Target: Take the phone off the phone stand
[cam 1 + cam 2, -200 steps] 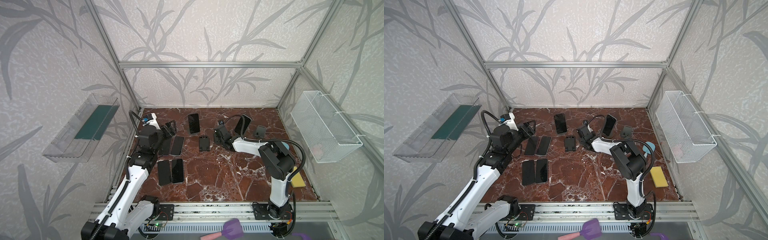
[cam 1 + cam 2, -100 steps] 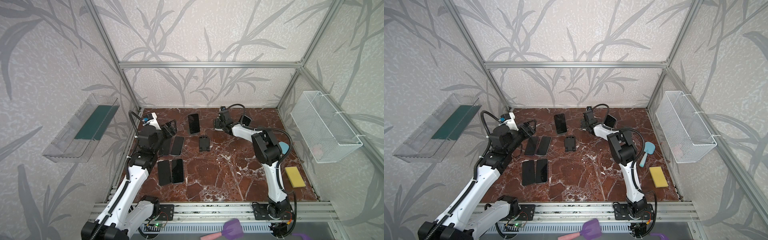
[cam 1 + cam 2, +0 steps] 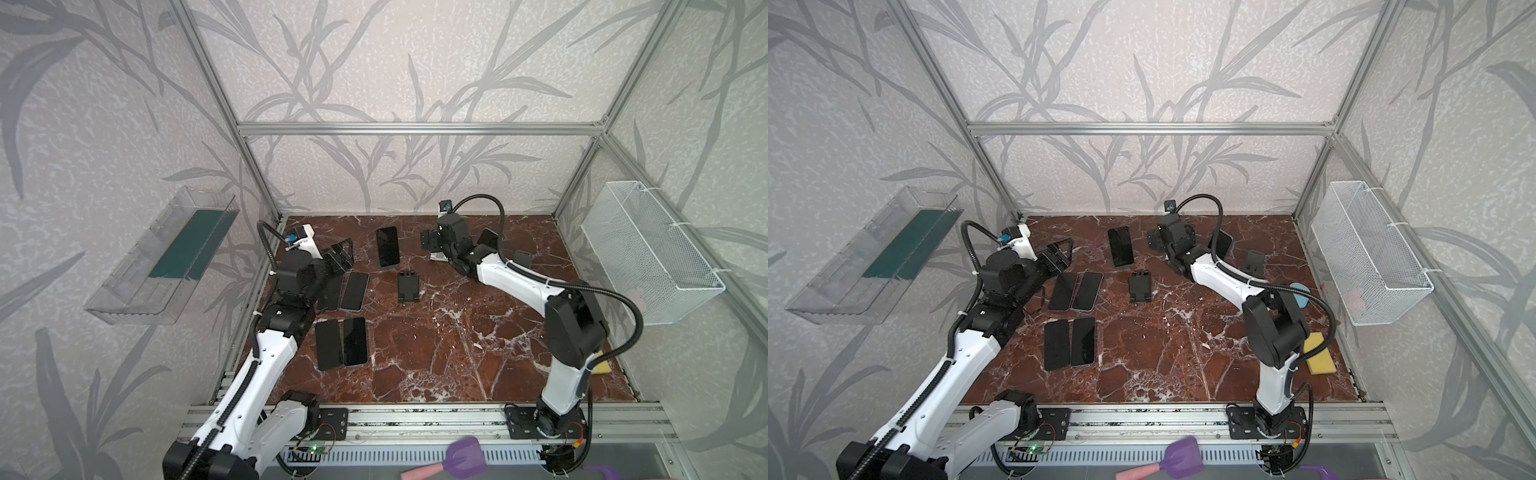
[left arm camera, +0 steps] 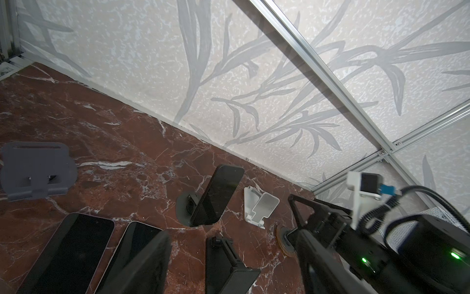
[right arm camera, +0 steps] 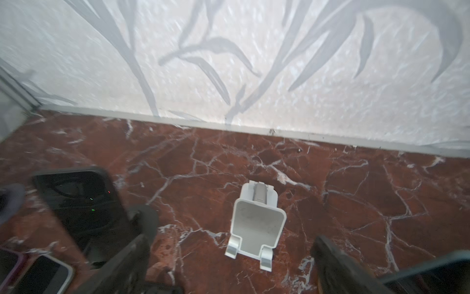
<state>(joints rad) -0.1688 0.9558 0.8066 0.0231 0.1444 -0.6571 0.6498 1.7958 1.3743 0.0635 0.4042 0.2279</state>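
Four phones (image 3: 355,340) are lying flat on the table (image 3: 457,353), but two more are leaning on their phone stands (image 4: 184,207) at the back, so removal looks unfinished. The right claw (image 5: 231,241) is hovering wide open and empty by a bare white stand (image 5: 256,226); the left claw (image 3: 1061,253) is hanging part-open, holding nothing.

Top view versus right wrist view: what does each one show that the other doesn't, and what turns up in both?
Only a top view shows the left gripper, the wire basket and the yellow sponge. Only the right wrist view shows the white stand head-on, its cradle empty, between the fingers of the open right gripper; from above, that gripper hides most of the stand. Both show the propped phones and the marble table.
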